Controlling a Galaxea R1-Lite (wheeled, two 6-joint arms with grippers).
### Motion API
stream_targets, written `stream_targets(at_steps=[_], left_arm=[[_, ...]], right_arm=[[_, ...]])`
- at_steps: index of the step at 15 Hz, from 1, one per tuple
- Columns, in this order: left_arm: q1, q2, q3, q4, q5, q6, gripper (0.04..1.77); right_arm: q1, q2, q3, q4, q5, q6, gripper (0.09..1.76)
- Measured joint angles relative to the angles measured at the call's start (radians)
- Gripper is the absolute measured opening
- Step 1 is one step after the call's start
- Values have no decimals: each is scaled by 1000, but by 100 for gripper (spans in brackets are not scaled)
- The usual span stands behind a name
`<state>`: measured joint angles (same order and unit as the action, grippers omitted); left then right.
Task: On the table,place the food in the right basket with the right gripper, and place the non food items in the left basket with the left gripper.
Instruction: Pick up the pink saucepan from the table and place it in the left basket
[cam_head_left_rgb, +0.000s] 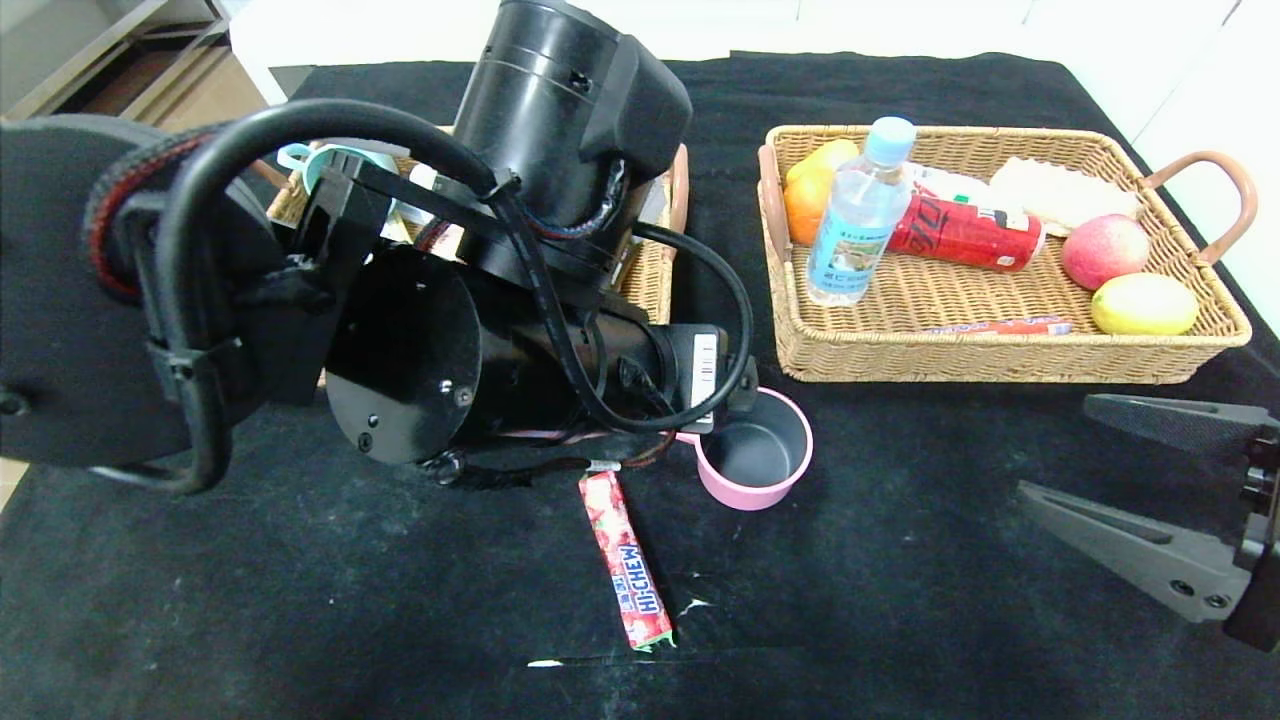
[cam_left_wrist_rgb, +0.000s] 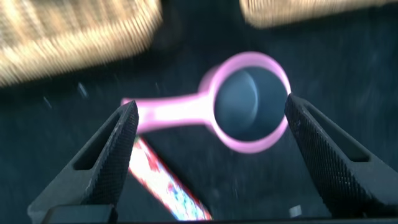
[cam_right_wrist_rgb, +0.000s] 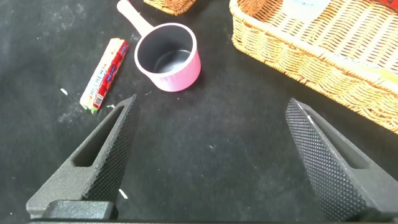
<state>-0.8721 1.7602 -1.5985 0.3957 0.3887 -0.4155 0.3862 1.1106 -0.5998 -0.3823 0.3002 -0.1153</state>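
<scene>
Nearest me on the black-clothed table (cam_head_left_rgb: 900, 560) lies the red candy stick (cam_head_left_rgb: 627, 560), its wrapper reading "HI-CHEW" in white and blue letters. To its right, low over the cloth, I see the right end effector (cam_head_left_rgb: 1060, 455) with both fingers spread wide and nothing between them. Just beyond the candy stick stands the pink saucepan (cam_head_left_rgb: 757, 462), upright, dark grey inside, its handle running under my left arm. The left end effector (cam_left_wrist_rgb: 208, 134) hangs over that pan, fingers spread apart and bracketing it without a grip; in the head view the arm hides it. Farther back, the right basket (cam_head_left_rgb: 1000, 352) holds a clear bottle (cam_head_left_rgb: 858, 215) with a pale blue cap and a blue label too small to read, a red can (cam_head_left_rgb: 965, 233) lying on its side, an orange (cam_head_left_rgb: 806, 205), a red apple (cam_head_left_rgb: 1104, 250), a lemon (cam_head_left_rgb: 1144, 304) and a thin orange stick (cam_head_left_rgb: 1005, 327) along its near wall. The left basket (cam_head_left_rgb: 652, 268) sits behind my left arm, mostly hidden.
</scene>
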Motion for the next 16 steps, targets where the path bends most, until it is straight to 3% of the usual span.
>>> stream_targets(at_steps=[5,12,16], left_arm=[[-43,75,-186,290,4,-193,170],[-59,163,-223,309,20,-317,171],[-59,190,-230,302,57,-366,171]], right_arm=[[0,0,1,0,0,0,171],[0,0,1,0,0,0,171],[0,0,-1,0,-1,0,171]])
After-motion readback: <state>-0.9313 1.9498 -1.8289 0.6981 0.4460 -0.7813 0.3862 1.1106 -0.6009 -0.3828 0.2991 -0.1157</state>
